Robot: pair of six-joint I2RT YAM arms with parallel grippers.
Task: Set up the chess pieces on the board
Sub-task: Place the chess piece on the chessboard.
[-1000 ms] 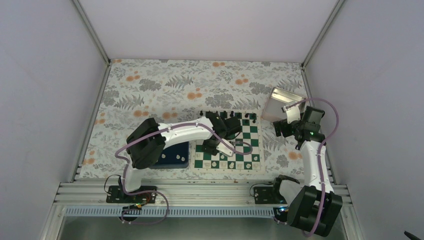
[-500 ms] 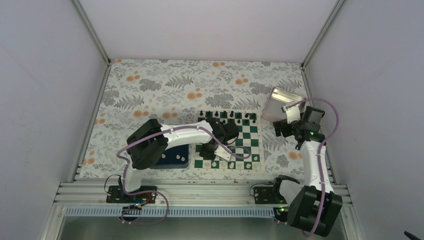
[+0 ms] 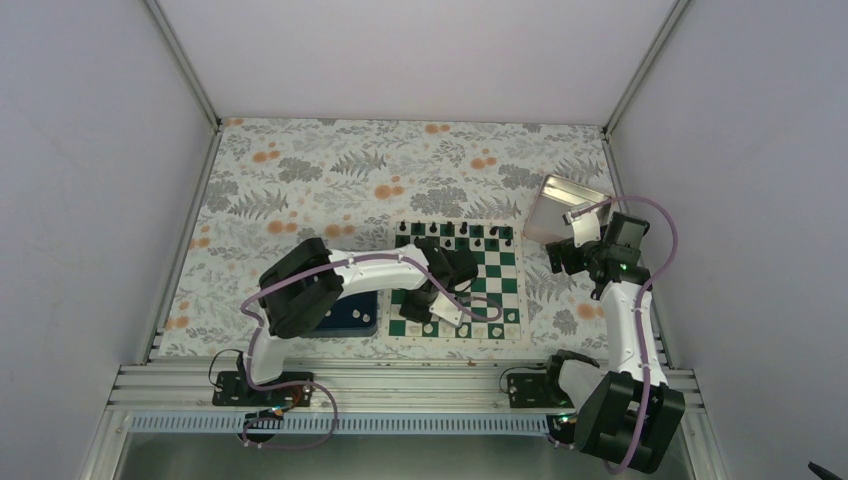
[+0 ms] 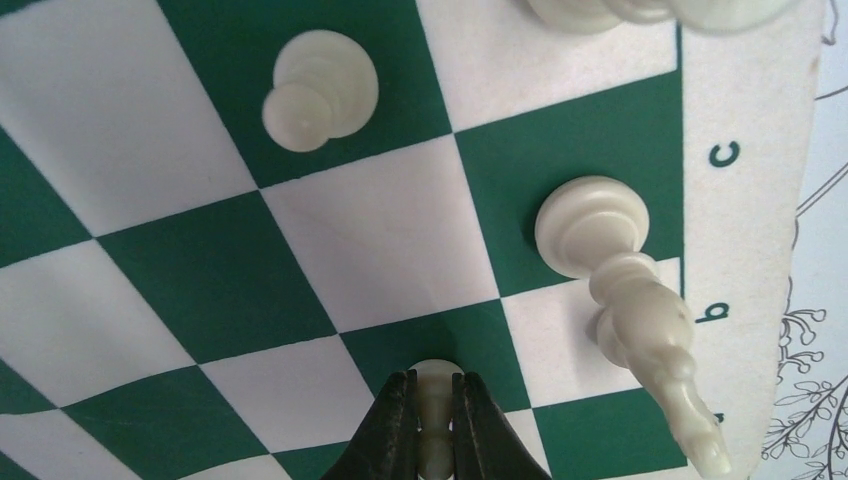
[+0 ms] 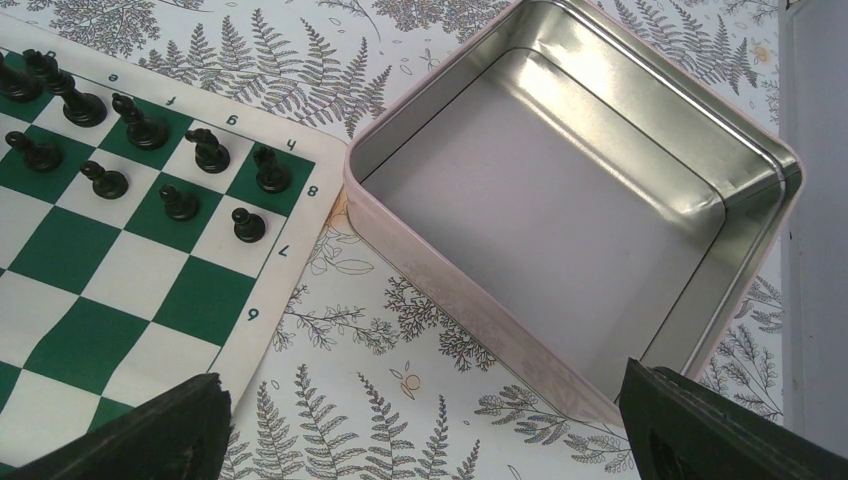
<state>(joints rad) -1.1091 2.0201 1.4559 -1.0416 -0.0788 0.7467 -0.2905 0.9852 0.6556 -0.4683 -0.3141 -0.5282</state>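
The board [image 3: 503, 292] is a green and white checked mat in the middle of the table. My left gripper [image 4: 435, 420] is low over its near left squares, shut on a small white pawn [image 4: 437, 378] whose base sits over a green square by the b file. Close by stand a white pawn [image 4: 318, 90] and a taller white bishop [image 4: 620, 270]. Several other white chess pieces [image 3: 462, 326] stand on the near rows. My right gripper [image 5: 420, 440] hangs open and holds nothing, above the tablecloth between the board's far right corner [image 5: 290, 200] and a tin.
Black pieces [image 5: 140, 125] line the board's far rows. An empty metal tin [image 5: 480, 290] rests to the right of the board, near the right wall. A dark navy tray [image 3: 350, 310] sits left of the board, partly under my left arm.
My left arm has drawn back toward the board's near left corner with the pawn in its jaws. The right arm has not moved.
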